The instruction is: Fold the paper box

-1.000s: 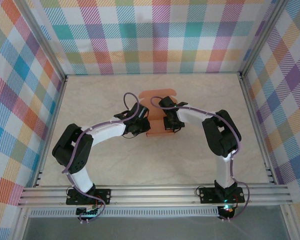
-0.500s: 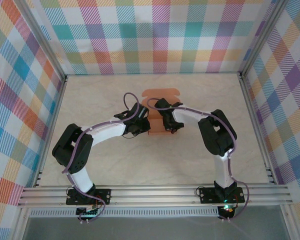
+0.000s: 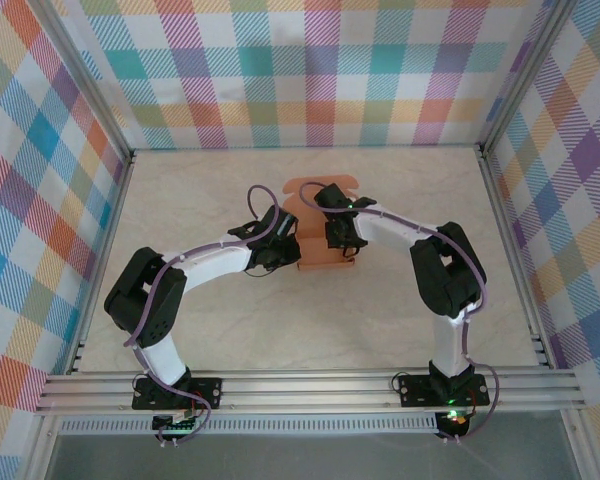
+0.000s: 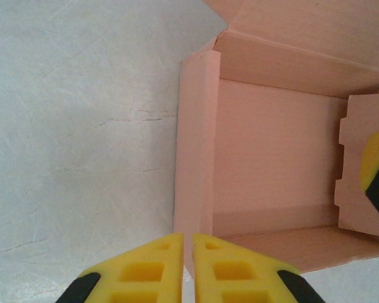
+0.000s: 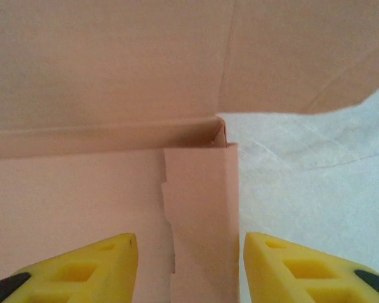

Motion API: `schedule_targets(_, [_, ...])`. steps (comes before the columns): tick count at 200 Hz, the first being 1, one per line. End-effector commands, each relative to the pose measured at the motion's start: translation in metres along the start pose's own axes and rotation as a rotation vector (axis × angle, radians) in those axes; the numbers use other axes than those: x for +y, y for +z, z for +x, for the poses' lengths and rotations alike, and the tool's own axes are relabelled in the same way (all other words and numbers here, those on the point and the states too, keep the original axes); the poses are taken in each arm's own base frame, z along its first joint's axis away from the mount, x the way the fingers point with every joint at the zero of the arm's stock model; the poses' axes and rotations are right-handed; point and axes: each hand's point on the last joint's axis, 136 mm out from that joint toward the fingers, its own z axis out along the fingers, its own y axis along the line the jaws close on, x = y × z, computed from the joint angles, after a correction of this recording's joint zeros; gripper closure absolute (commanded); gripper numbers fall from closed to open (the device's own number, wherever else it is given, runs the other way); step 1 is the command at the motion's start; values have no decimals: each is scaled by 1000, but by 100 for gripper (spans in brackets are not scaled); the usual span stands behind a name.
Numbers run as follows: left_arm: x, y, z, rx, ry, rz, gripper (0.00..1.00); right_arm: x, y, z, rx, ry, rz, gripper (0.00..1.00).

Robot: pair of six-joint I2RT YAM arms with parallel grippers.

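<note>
The paper box [image 3: 316, 262] is salmon-orange card, half-formed, lying mid-table between both arms. In the left wrist view its open inside [image 4: 271, 145] shows, with raised walls and a notched tab at the right. My left gripper [image 4: 187, 237] is shut on the near end of the box's left wall [image 4: 196, 139]; from above it [image 3: 288, 244] sits at the box's left side. My right gripper [image 5: 189, 243] is open, its fingers straddling the folded-in right wall [image 5: 202, 202] without touching it. From above it [image 3: 340, 244] hangs over the box's right side.
The pale marbled table [image 3: 230, 330] lies bare around the box. Plaid-patterned walls [image 3: 300, 70] close in the back and both sides. An aluminium rail [image 3: 310, 385] with the arm bases runs along the near edge. The box's back flap [image 3: 318, 190] lies flat toward the rear.
My right gripper has opened from shut and let go of the box's right wall, shifting slightly. The left gripper has kept its hold and place.
</note>
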Motion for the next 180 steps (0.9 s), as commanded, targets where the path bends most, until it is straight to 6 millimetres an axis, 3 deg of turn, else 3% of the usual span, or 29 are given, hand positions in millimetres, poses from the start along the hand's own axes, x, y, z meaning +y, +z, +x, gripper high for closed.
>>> schedule_targets(1, [4, -2, 1, 1, 18, -1, 89, -5, 4, -8, 4, -4, 25, 56])
schedule_targets(26, [4, -2, 1, 1, 19, -1, 89, -7, 13, -7, 26, -8, 38, 65])
schedule_targets(70, [3, -2, 0, 3, 23, 0, 89, -8, 29, -2, 62, -23, 55, 66])
schedule_targets(100, [4, -2, 0, 2, 26, -5, 89, -10, 34, 1, 70, -28, 61, 79])
schedule_targets(131, [4, -1, 1, 5, 25, -4, 89, -12, 38, 5, 83, -45, 79, 100])
schedule_targets(180, [4, 1, 1, 6, 21, -2, 90, -33, 59, 27, 127, -79, 199, 100])
